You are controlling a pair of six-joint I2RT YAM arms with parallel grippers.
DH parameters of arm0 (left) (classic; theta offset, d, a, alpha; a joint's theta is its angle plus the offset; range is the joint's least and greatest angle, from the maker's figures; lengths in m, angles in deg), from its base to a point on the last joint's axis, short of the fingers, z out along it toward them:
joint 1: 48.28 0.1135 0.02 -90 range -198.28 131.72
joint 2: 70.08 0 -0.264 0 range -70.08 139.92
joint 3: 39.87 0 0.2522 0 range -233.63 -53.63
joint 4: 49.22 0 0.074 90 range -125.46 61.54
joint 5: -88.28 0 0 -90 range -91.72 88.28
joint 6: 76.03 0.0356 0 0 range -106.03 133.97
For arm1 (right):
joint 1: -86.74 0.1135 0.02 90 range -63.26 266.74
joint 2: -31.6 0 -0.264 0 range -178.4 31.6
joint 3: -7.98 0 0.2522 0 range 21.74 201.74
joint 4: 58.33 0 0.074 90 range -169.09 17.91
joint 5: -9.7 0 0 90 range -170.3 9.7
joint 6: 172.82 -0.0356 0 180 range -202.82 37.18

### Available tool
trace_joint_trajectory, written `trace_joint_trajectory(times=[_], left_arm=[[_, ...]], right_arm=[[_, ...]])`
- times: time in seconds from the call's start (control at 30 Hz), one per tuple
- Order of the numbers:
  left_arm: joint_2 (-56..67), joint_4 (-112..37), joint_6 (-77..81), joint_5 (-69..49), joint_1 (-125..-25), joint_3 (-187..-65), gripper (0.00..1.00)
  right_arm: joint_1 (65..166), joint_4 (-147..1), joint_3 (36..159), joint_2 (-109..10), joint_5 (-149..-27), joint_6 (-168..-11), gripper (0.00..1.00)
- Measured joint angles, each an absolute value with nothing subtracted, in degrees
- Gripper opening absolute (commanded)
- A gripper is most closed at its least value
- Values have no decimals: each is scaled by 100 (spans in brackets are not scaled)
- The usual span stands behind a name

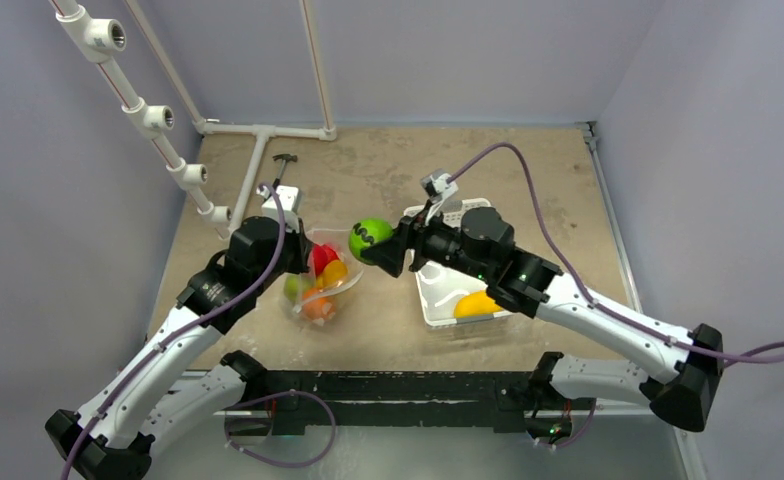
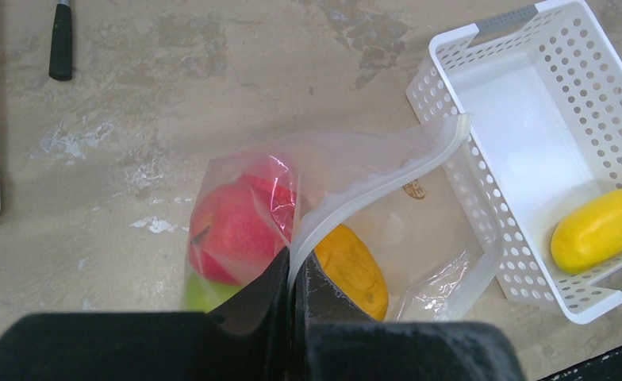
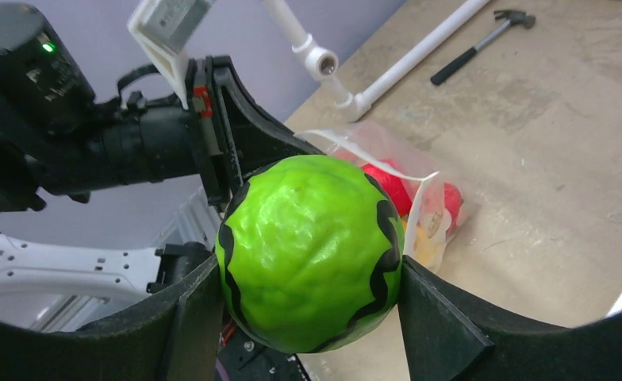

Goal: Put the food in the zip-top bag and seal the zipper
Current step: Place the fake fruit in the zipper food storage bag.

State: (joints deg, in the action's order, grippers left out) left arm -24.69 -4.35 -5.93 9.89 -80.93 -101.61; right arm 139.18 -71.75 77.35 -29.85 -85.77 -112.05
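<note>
My right gripper (image 3: 308,298) is shut on a green toy watermelon (image 3: 312,250) with black stripes and holds it in the air just right of the bag's mouth (image 1: 370,238). My left gripper (image 2: 293,274) is shut on the zipper (image 2: 371,182), the bag's mouth edge, and holds it up and open. The clear zip-top bag (image 1: 320,285) lies on the table with a red fruit (image 2: 232,230), a green one (image 2: 201,292) and an orange one (image 2: 351,266) inside. A yellow fruit (image 2: 601,230) lies in the white basket (image 2: 530,95).
The white slotted basket (image 1: 436,300) stands right of the bag, under my right arm. A small hammer (image 1: 283,168) lies at the back left beside a white pipe frame (image 1: 258,150). Purple cables trail from both arms.
</note>
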Motion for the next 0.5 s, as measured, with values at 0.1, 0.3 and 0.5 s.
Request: trace_joint_trajectory(times=[0.1, 0.3, 0.5], left_arm=[[-2463, -437, -593, 1005, -8090, -10159, 0], [-2463, -439, -593, 1007, -8090, -10159, 0], [-2454, -446, -593, 1007, -8090, -10159, 0]], right_arm=[[14117, -7072, 7785, -3304, -8486, -11170, 0], [14474, -7072, 8006, -3955, -8112, -11103, 0], [14738, -7066, 8314, -4497, -7782, -11059, 0]])
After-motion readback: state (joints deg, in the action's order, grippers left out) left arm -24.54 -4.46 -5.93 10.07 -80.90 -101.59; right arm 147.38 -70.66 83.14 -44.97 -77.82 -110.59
